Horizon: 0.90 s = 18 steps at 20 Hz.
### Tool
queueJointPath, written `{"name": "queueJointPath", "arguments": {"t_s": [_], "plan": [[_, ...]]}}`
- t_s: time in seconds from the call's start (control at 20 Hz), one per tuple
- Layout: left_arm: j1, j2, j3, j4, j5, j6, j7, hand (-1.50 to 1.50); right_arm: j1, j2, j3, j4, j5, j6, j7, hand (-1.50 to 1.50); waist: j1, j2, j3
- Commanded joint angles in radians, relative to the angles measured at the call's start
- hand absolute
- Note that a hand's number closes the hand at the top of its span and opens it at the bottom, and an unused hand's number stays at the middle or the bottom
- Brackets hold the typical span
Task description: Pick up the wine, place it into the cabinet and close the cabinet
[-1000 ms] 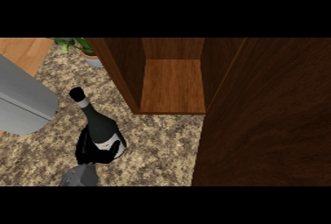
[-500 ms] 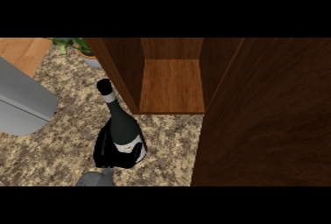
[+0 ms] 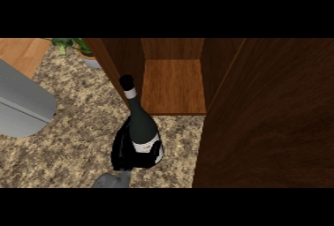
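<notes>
A dark wine bottle (image 3: 143, 126) with a white band at its neck and a black and white label hangs tilted over the speckled counter (image 3: 65, 150). Its top points up toward the cabinet. My left hand (image 3: 120, 152) is shut on the bottle's lower body, and its grey forearm comes in from the lower edge. The bottle's cap lies against the front edge of the cabinet's left wall (image 3: 120, 62). The wooden cabinet floor (image 3: 173, 88) lies bare just right of the neck. My right hand does not show.
The open cabinet door (image 3: 274, 114) fills the right side of the view as a dark wooden slab. A grey appliance (image 3: 23, 103) stands at the left. A potted plant (image 3: 81, 50) sits behind the cabinet's left wall, and a light wooden surface (image 3: 20, 50) shows at the top left.
The bottle and my left hand have moved right, toward the cabinet. The bottle's top has gone from the open counter to the cabinet's left front edge.
</notes>
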Motion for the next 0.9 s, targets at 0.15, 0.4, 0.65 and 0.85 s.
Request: {"name": "queueJointPath", "arguments": {"t_s": [0.15, 0.4, 0.65, 0.85], "plan": [[-0.1, 0.0, -0.036, 0.129, 0.121, 0.057, -0.056, 1.5, 0.067, 0.004, -0.028, -0.012, -0.079, 0.04, -0.043, -1.5, -0.002, 0.001, 0.0], [-0.245, 0.0, -0.031, 0.303, 0.18, 0.029, -0.125, 1.5, 0.11, 0.032, 0.027, -0.038, -0.039, 0.044, -0.069, -1.5, -0.009, 0.002, 0.0], [-0.277, 0.0, -0.091, 0.29, 0.214, 0.072, -0.174, 1.5, 0.011, 0.029, 0.024, 0.024, -0.009, 0.002, -0.036, -1.5, -0.003, 0.001, 0.0], [-0.389, 0.0, -0.068, 0.413, 0.285, 0.051, -0.192, 1.5, 0.033, -0.003, -0.057, 0.07, -0.099, 0.066, -0.111, -1.5, -0.007, 0.002, 0.0]]}}
